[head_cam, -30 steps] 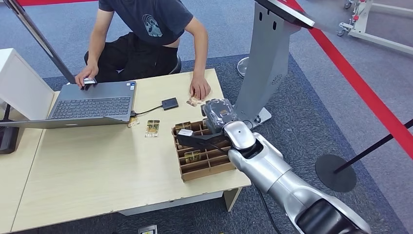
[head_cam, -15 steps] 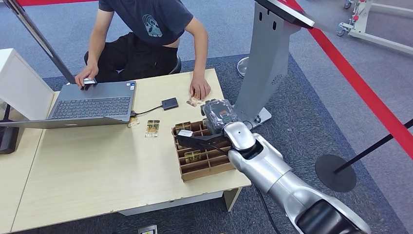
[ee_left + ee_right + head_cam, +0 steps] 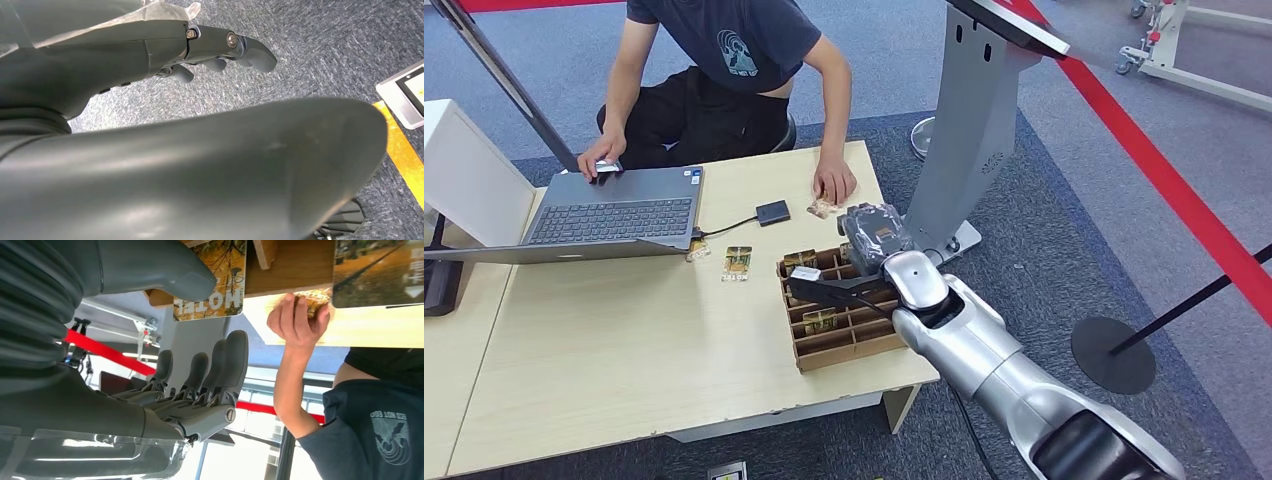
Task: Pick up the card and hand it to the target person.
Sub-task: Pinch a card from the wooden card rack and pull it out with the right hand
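A brown divided box (image 3: 852, 348) stands at the table's right end with cards upright in its slots, one (image 3: 802, 259) at the back and one (image 3: 820, 320) lower down. My right hand (image 3: 826, 290) reaches into the box from the right. In the right wrist view its thumb (image 3: 165, 270) lies against a leaf-printed card (image 3: 215, 285), while the fingers (image 3: 215, 372) stay stretched out and apart from it. The seated person's hand (image 3: 834, 185) rests on a card (image 3: 822, 209) on the table. My left hand (image 3: 220, 47) hangs over carpet holding nothing.
Two more cards (image 3: 737, 262) (image 3: 697, 251) lie on the table (image 3: 604, 370) beside an open laptop (image 3: 614, 215). A small black device (image 3: 773, 211) sits on its cable. A grey kiosk stand (image 3: 969, 130) rises right of the table, and a stanchion base (image 3: 1114, 355) stands farther right.
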You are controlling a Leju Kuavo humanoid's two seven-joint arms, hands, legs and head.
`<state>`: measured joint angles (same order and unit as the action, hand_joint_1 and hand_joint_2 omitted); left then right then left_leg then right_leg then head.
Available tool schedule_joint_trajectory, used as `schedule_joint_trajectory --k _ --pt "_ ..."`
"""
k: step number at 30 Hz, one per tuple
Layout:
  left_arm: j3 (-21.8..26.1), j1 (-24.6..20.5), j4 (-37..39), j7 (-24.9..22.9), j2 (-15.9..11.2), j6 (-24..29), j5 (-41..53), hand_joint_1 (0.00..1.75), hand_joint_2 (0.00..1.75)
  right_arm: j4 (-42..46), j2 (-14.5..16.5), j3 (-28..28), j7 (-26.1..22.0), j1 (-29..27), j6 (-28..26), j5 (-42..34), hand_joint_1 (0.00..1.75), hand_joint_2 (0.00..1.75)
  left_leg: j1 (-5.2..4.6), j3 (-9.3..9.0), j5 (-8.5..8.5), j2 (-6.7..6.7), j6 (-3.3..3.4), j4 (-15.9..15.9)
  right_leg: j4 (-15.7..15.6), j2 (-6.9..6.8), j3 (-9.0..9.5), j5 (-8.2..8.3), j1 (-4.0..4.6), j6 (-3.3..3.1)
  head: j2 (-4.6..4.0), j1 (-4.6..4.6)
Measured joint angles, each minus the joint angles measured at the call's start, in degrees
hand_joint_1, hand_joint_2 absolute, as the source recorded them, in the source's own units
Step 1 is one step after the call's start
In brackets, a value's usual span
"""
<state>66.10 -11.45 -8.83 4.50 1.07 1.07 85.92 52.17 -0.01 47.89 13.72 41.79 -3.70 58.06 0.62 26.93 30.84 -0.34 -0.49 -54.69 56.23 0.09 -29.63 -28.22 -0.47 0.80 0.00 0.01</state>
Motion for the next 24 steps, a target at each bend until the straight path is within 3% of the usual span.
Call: schedule_joint_trajectory --k 4,16,21,24 --pt "0.0 0.0 0.0 0.0 0.0 -0.01 0.08 0.0 0.0 0.02 -0.03 0.0 0.26 -0.09 0.02 0.41 1.13 1.75 0.0 0.0 0.0 0.0 0.0 0.0 0.0 0.0 0.0 0.0 0.0 0.0 0.0 -0.01" --pt "0.0 0.0 0.0 0.0 0.0 0.0 0.3 0.0 0.0 0.02 -0.05 0.0 0.62 -0.14 0.03 0.92 1.29 1.75 0.0 -0.01 0.0 0.0 0.0 0.0 0.0 0.0 0.0 0.0 0.0 0.0 0.0 -0.01" --pt "0.01 0.0 0.0 0.0 0.0 -0.02 0.34 0.0 0.0 0.02 -0.05 0.0 0.66 -0.18 0.03 1.11 1.2 1.75 0.0 -0.02 0.0 0.01 0.0 0.0 0.0 0.0 0.01 0.0 0.0 0.0 0.0 -0.01" --pt "0.0 0.0 0.0 0.0 0.0 -0.01 0.35 0.0 0.0 0.04 -0.05 0.0 0.67 -0.19 0.03 1.11 0.87 1.75 0.0 -0.02 0.0 0.01 0.0 0.0 0.0 0.0 0.01 0.0 0.0 0.0 0.0 -0.01"
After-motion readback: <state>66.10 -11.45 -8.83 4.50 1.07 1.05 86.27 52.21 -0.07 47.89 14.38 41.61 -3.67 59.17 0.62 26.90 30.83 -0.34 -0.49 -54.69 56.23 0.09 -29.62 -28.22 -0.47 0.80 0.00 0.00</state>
